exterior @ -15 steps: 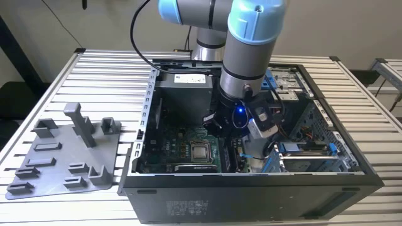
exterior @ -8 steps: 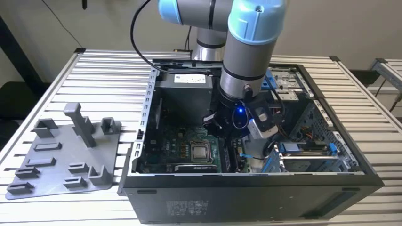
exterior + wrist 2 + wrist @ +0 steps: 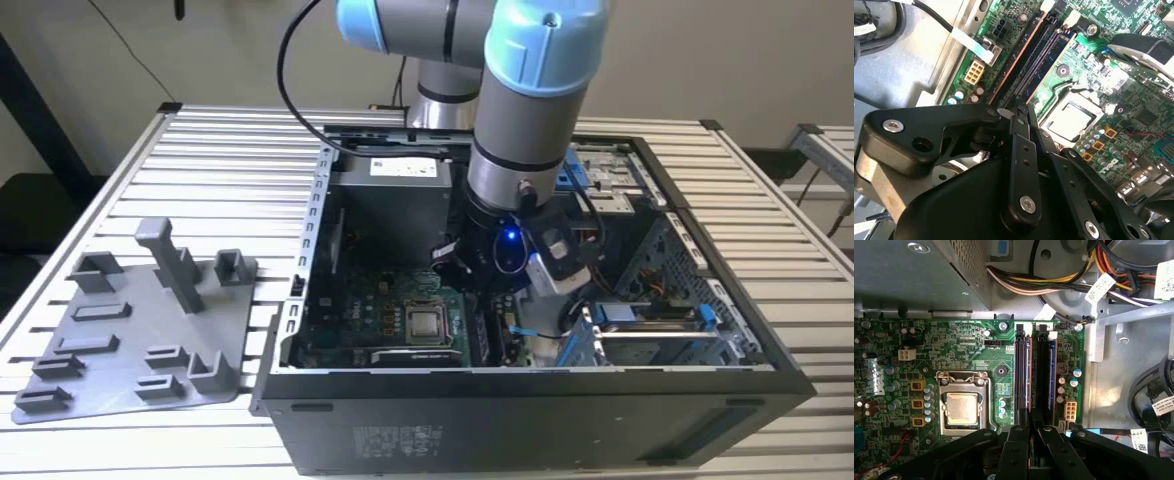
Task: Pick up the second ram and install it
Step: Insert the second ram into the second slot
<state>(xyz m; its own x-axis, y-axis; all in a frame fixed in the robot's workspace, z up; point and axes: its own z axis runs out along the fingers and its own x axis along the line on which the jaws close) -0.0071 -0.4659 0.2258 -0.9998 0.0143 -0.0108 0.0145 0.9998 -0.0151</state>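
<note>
The arm reached down into the open computer case (image 3: 534, 385), which lay on its side on the slatted table (image 3: 214, 150) so that the motherboard (image 3: 979, 350) faced up and could be worked from above. The gripper (image 3: 1031, 426) hung low over the bank of memory slots (image 3: 1035, 370) beside the processor socket (image 3: 961, 407), its two fingers (image 3: 1021, 150) drawn close together with only a thin gap between them, lined up along the length of the slots. I judged that this alignment was there so a long thin board could be pressed straight down into its slot.

In both wrist views a dark strip sat in the slot nearest the blue-edged side, running away from the fingertips; I took that for the second ram (image 3: 1042, 372), seated or nearly so in the board, with the fingers pinched on or just above its near end. Whether they truly gripped it, I could not tell.

The grey plastic tray (image 3: 134, 340) with its upright posts lay on the table at the exterior view's left, well apart from the case, and no memory board stood in it that I could see.
</note>
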